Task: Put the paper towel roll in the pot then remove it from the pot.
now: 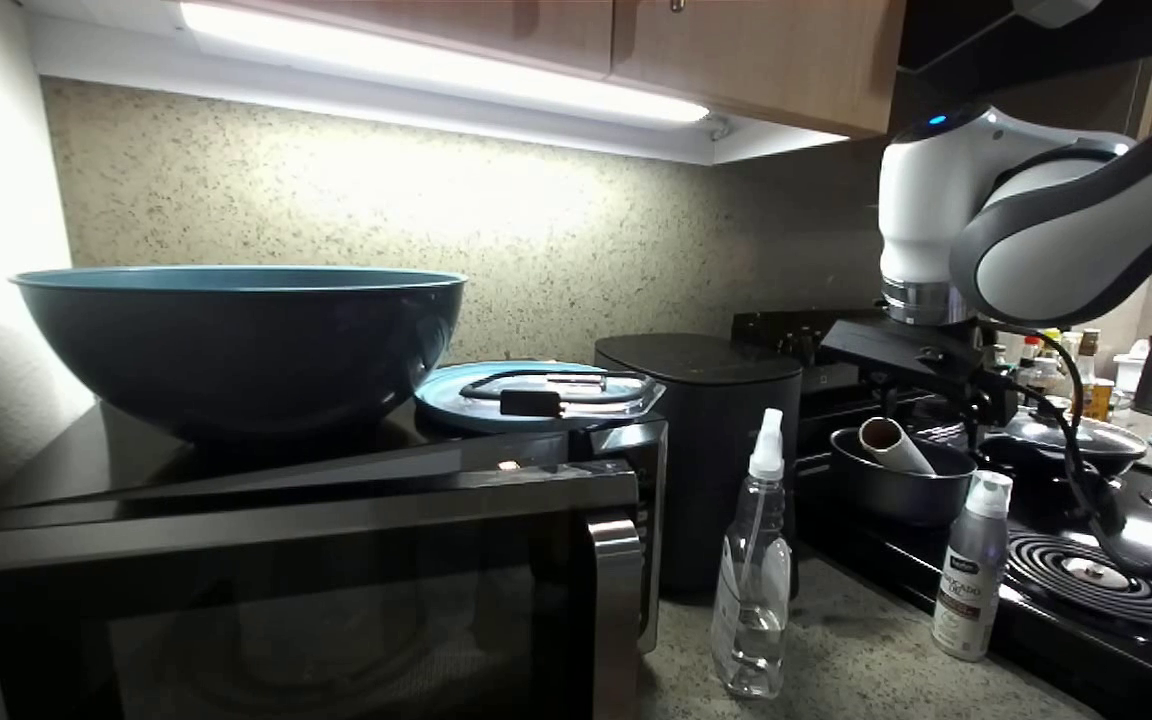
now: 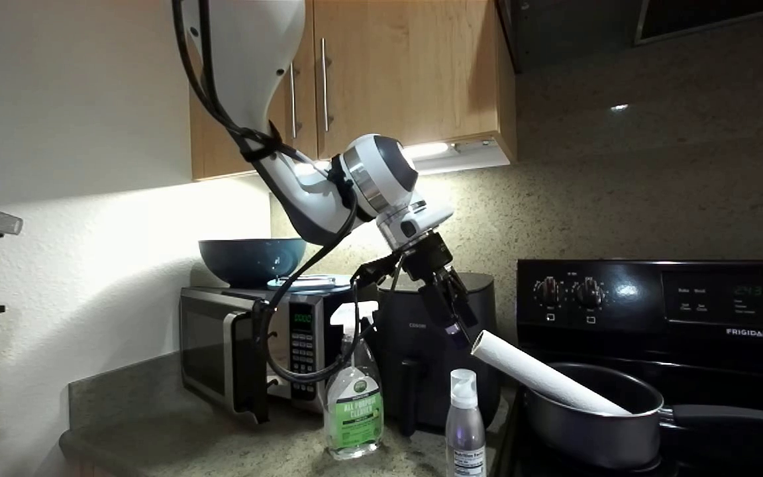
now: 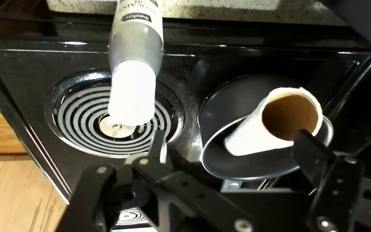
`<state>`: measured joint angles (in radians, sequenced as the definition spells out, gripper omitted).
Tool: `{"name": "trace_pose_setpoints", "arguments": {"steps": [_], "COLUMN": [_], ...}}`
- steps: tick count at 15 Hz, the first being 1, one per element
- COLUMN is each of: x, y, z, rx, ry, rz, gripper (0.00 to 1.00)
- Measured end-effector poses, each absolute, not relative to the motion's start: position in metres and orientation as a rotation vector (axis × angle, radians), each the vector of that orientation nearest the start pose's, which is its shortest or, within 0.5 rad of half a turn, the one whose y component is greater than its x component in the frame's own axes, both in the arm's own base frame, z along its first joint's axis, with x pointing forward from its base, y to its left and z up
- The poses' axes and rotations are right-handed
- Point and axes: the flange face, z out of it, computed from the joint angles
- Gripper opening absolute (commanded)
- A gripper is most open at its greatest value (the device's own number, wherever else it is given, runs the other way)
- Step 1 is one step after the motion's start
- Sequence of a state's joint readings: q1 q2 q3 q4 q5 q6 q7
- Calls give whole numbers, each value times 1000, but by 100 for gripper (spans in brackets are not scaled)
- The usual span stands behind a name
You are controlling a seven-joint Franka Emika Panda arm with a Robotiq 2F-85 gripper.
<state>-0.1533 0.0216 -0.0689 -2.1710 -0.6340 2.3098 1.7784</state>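
The paper towel roll, a slim white hollow tube, leans tilted in the dark pot in both exterior views [image 1: 911, 458] [image 2: 547, 374]. Its lower end is inside the pot, and its open upper end sticks out past the rim. The pot [image 1: 901, 497] sits on the stove, its handle pointing right in an exterior view [image 2: 587, 437]. My gripper [image 2: 462, 332] is open and empty just above the roll's upper end. In the wrist view the fingers [image 3: 230, 138] are spread wide; one tip overlaps the edge of the roll [image 3: 253, 138], and I cannot tell whether they touch.
A small white-capped bottle [image 1: 971, 570] stands beside the stove, close to the pot. A clear spray bottle [image 1: 754, 580] and a black air fryer [image 2: 434, 358] are nearby. A teal bowl [image 2: 252, 260] stands on the microwave [image 2: 212, 324]. A lidded pan [image 1: 1076, 437] sits behind.
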Motion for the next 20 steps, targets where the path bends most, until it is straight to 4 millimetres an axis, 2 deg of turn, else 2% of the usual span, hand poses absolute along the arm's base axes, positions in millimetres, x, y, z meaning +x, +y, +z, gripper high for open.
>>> {"name": "trace_pose_setpoints", "arguments": {"steps": [5, 15, 20], "x": [536, 539, 539], "y": [-133, -128, -131], "z": [396, 376, 374], "rx": [-2335, -2379, -2401], "ry": [2383, 2380, 2376], "rz": [-720, -678, -697], "gripper": [100, 100, 100]}}
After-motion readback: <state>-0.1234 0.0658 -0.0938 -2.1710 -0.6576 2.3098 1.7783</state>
